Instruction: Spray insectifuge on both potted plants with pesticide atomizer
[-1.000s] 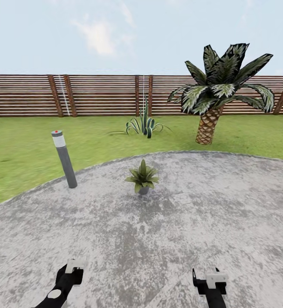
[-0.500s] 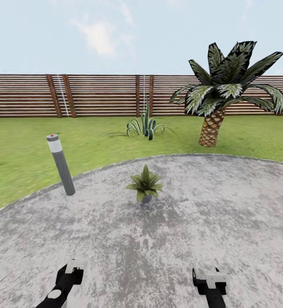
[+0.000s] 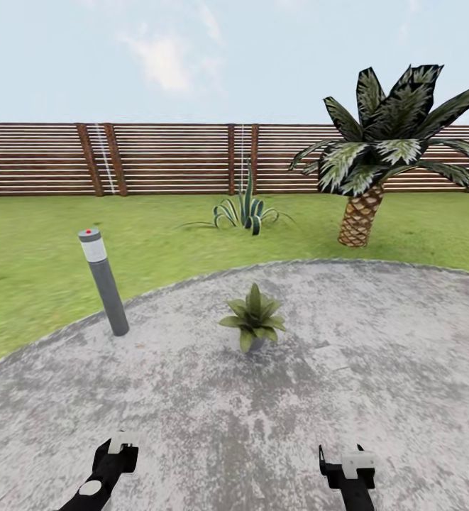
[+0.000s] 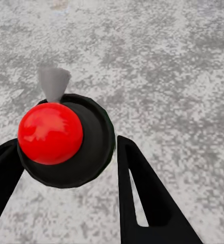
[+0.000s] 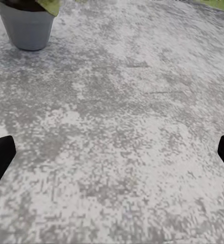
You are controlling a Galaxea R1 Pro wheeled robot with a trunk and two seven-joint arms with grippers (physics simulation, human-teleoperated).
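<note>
While the atomizer shows at the left gripper, the small green-leaved potted plant (image 3: 254, 321) stands mid-paving (image 3: 376, 369), ahead of both grippers. Left gripper (image 4: 66, 168): fingers apart around a black, red-capped object (image 4: 51, 133), the atomizer. Right gripper (image 5: 112, 152): spread, empty. Step judged: carrying the atomizer toward the potted plant; next calls for spraying the plant.

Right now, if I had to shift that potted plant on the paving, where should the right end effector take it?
Grip the grey pot on its bare wall below the rim, coming in low from the side. The potted plant stands upright and its leaves spread over the rim, so a top approach would likely crush them. The right end effector is open wide.
</note>
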